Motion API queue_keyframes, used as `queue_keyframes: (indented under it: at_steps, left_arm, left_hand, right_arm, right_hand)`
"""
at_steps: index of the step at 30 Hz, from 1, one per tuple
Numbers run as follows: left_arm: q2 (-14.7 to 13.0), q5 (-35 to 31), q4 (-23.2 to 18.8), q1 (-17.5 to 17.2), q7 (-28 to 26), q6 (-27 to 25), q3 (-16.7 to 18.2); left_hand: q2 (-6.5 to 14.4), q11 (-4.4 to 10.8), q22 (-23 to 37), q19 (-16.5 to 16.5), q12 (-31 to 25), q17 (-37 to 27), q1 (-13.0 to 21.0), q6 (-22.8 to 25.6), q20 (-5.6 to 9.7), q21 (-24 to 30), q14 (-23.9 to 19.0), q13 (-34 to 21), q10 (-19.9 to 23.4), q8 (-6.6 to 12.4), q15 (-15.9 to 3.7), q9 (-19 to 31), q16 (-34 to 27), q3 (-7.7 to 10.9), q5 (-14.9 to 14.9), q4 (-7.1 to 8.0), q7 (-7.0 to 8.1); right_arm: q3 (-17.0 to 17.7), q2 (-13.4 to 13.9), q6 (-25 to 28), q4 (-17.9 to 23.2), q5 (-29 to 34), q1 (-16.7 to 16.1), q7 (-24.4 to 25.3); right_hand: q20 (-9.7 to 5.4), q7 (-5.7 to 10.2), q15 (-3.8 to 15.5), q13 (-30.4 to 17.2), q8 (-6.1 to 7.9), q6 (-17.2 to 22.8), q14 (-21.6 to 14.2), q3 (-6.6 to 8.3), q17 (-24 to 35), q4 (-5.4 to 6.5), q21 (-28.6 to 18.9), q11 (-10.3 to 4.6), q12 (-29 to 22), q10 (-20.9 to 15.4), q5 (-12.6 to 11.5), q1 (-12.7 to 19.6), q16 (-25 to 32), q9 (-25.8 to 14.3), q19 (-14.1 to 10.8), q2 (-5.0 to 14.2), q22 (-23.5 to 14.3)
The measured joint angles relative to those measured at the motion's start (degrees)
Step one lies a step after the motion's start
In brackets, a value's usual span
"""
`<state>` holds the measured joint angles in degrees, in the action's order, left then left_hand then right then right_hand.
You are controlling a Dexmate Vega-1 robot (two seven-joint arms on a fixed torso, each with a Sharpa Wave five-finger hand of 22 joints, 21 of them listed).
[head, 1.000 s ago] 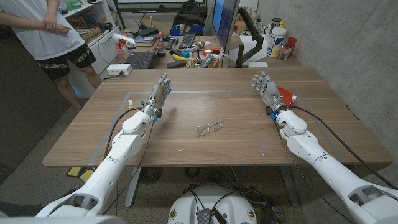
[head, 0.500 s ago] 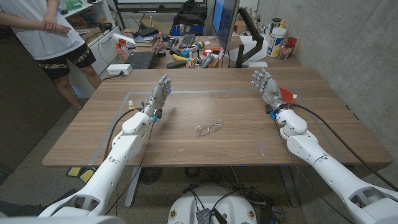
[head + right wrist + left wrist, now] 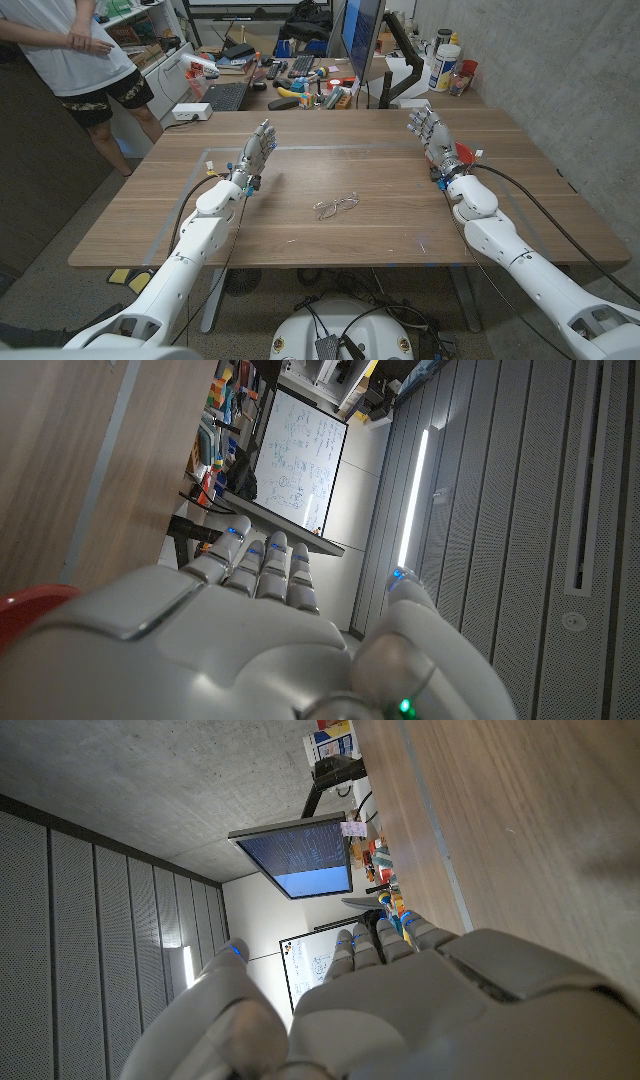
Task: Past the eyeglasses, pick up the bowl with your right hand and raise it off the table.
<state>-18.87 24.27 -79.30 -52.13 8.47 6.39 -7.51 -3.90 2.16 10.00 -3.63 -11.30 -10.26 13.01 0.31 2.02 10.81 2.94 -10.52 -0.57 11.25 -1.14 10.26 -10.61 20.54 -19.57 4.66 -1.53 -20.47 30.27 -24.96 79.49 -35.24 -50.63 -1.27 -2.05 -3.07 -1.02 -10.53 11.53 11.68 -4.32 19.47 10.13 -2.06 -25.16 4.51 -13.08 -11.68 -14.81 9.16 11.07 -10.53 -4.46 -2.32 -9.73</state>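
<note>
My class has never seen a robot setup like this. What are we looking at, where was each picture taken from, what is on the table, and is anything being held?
A robot with two arms stands at a wooden table. The wide picture comes from a camera on its head; the other two come from cameras on its wrists, looking along each robot hand. Eyeglasses lie mid-table. A red bowl sits beside the right robot hand, mostly hidden by it. The left robot hand holds nothing; neither grips anything yet. A person stands behind.

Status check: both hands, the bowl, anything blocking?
Left robot hand open, upright, holding nothing. Right robot hand open beside the red bowl, no grip yet. Bowl on the table, mostly hidden behind the hand. Eyeglasses mid-table, off the path.
</note>
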Motion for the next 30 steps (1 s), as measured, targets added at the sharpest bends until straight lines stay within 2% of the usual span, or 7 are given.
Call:
queue_keyframes:
  at_steps: [15,30]
  left_arm:
    - [-0.20,-0.34,-0.65,-0.15,-0.20,-0.35,-0.15]
    - [-0.27,-0.54,-0.35,0.46,0.09,-0.46,-0.39]
  left_hand:
    - [0.23,0.00,0.00,-0.02,0.00,0.01,0.23,0.00,-0.02,0.00,0.00,0.00,0.00,0.00,0.00,0.00,0.00,0.00,0.00,0.00,0.00]
    - [0.21,0.00,0.00,-0.52,0.00,0.00,0.69,0.00,0.12,0.00,0.00,0.01,0.00,0.00,0.00,0.00,0.00,0.00,0.00,0.00,0.00]
  right_arm:
    - [0.86,1.13,-1.94,1.23,0.89,-1.01,0.79]
    - [1.16,2.06,-3.11,0.94,3.39,-0.78,2.07]
  right_hand:
    - [0.00,0.31,0.31,0.00,0.00,0.31,-0.31,0.00,0.01,-0.47,0.59,-0.21,0.00,-0.21,0.00,0.60,0.00,0.00,0.01,0.02,0.00]
    - [-0.10,0.31,0.31,0.00,0.00,0.30,-0.30,0.20,0.01,-1.95,1.22,-0.21,0.00,-0.20,0.00,2.34,0.00,0.00,-0.53,-0.37,0.01]
